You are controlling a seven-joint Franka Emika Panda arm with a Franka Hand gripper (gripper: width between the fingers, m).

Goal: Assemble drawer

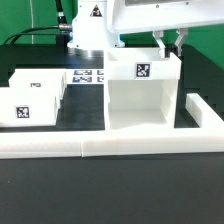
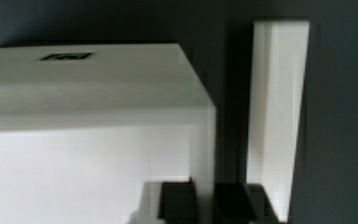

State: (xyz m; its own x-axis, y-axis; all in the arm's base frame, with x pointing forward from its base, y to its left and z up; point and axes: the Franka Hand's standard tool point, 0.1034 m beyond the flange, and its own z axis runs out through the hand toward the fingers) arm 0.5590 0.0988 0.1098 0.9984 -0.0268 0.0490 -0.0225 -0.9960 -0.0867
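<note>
Drawer parts stand apart on the bench; fingers closed on the casing wall.

At the exterior view's left, two small white plastic open-top trays (image 1: 35,88) (image 1: 24,110) sit close together on the black bench (image 1: 110,190), each showing a black-and-white square tag. Just right of them, further back, lies the marker board (image 1: 90,75), flat. Near centre stands the tall white boxy plastic casing (image 1: 140,100), upright, open side to the front, a tag on its top, well apart from the trays. The white robot arm (image 1: 150,15) hangs over its rear right corner. In the wrist view the dark fingers (image 2: 208,205) are closed on the casing wall. Long low white border bars (image 1: 100,146) run along the front and the right.
</note>
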